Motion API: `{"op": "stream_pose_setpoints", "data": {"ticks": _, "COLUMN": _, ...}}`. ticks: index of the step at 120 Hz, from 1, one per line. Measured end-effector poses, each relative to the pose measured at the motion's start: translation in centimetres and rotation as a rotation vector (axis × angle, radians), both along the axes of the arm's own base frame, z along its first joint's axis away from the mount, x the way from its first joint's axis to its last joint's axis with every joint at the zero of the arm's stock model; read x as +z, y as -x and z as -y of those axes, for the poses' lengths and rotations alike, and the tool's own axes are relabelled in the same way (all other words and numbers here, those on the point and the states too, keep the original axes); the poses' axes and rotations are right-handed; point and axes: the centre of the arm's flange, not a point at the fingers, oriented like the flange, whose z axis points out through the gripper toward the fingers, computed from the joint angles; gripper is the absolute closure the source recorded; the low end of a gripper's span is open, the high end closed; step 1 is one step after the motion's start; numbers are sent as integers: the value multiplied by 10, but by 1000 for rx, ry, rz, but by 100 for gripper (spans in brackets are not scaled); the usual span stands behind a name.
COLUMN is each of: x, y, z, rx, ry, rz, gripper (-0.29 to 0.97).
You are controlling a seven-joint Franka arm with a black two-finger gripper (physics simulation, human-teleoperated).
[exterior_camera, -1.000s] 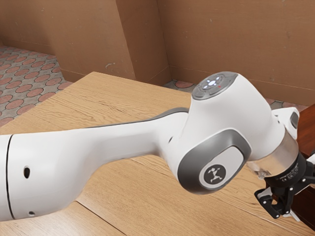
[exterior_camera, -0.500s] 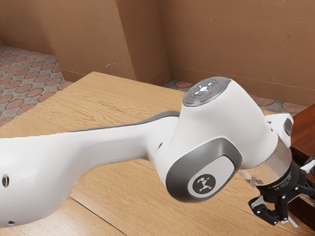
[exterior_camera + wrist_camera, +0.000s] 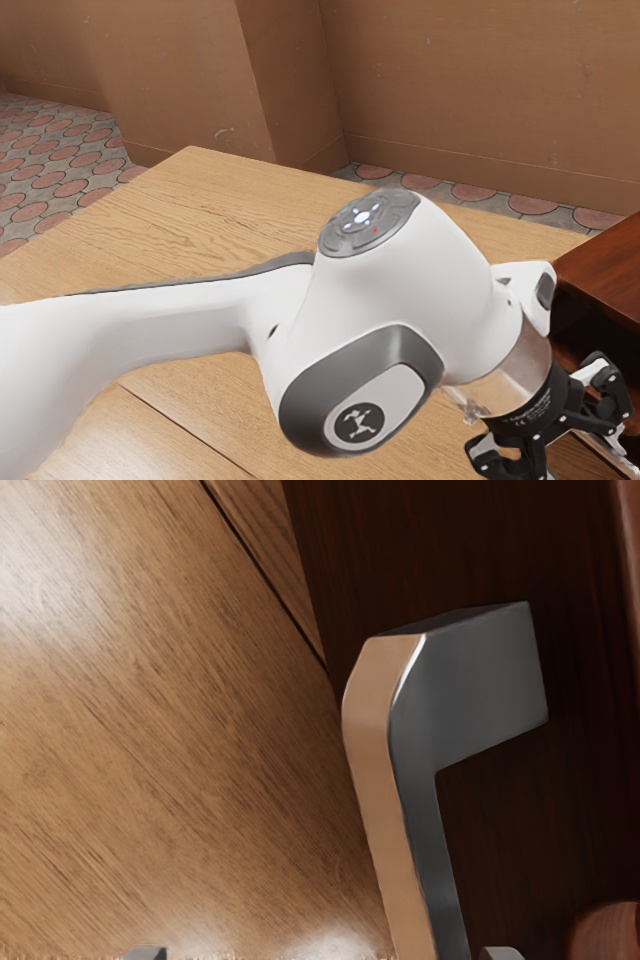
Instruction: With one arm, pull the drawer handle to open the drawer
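Exterior view first. Looking at the white arm stretching in from 9 o'clock across the wooden surface and dipping toward 5 o'clock. Spotting the black end effector hanging low down there, just beside the dark wooden drawer sitting around 3 to 4 o'clock at the edge of the view. Guessing at the reason for that low, bent-wrist pose: getting the hand down to the drawer's height and lining up for a straight pull back toward 9 o'clock. Not managing to judge the drawer's opening from here, honestly.

Wrist view next. Staring along the metal drawer handle, standing proud of the dark drawer front and running back toward the hand. Catching two grey fingertips poking in on either side of the bar, with barely a gap on one side and a big gap on the other. So calling the end effector wide open, straddling the handle rather than pinching it, hooking more than gripping. Probably working fine for a pull, leaning the near finger on the bar, but risking a slide off with any sideways drift. Reading the task as mid-step: handle caught between the fingers, opening not yet confirmed.
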Motion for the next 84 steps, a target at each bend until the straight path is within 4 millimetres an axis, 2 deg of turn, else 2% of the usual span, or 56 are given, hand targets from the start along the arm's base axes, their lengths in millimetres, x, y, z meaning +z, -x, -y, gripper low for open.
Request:
{"op": "stream_pose_setpoints", "data": {"ticks": 34, "x": -1, "y": 35, "z": -3, "rx": 9, "ry": 7, "rz": 1, "gripper": 32}}
{"op": "stream_pose_setpoints", "data": {"ticks": 84, "x": 2, "y": 63, "z": -14, "rx": 32, "ry": 17, "rz": 9, "gripper": 32}}
